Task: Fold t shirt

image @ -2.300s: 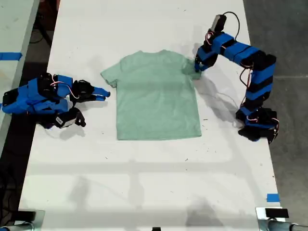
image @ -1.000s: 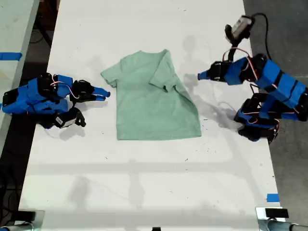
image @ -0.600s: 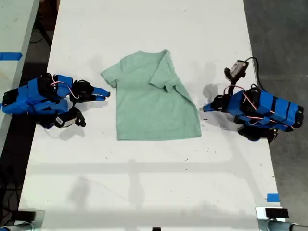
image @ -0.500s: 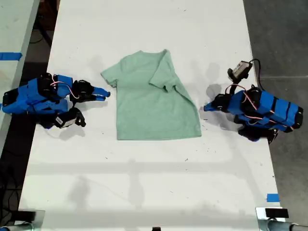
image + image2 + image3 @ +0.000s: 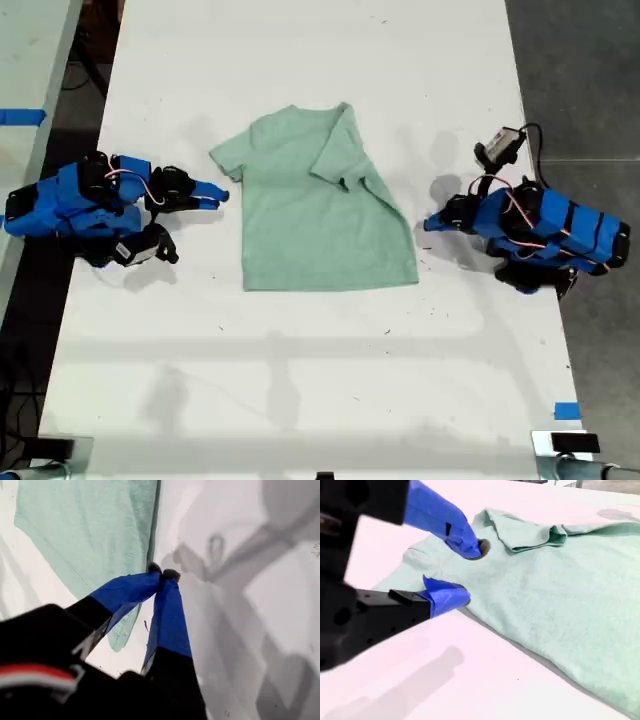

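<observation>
White table [image 5: 300, 380], grey floor beside it. The t shirt [image 5: 320, 215] lies between my first gripper [image 5: 428, 222], closed and empty, and my second gripper [image 5: 215, 193], parted.

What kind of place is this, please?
Probably a robotics lab or workshop: a plain white table with blue tape markers, two small blue arms, and one t shirt laid out as a test piece.

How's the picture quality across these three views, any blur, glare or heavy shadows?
Exterior view: sharp and evenly lit, with soft shadows beside the t shirt and arms. First wrist view: my first pincer looks soft and dark up close, and broad grey arm shadows cross the table. Second wrist view: the table is washed out bright and my second pincer is blurred.
</observation>
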{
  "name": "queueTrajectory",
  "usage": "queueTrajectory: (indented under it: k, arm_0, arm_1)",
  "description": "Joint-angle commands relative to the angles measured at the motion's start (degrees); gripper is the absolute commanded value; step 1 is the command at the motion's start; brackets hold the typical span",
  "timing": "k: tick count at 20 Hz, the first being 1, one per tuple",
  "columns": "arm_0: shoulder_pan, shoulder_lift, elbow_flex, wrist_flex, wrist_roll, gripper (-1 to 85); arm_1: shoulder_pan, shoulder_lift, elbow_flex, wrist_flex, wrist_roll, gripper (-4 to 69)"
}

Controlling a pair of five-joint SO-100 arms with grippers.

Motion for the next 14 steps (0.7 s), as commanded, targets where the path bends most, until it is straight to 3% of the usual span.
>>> queueTrajectory:
  k: [1,14]
  arm_0:
    - [-0.7,0.35,0.62,0.09,-1.05,11.2]
    - [-0.7,0.35,0.62,0.09,-1.05,11.2]
  arm_1:
    - [0.7,0.62,2.9,0.18,0.44,1.2]
    - [0.88,0.62,2.9,0.09,0.09,1.2]
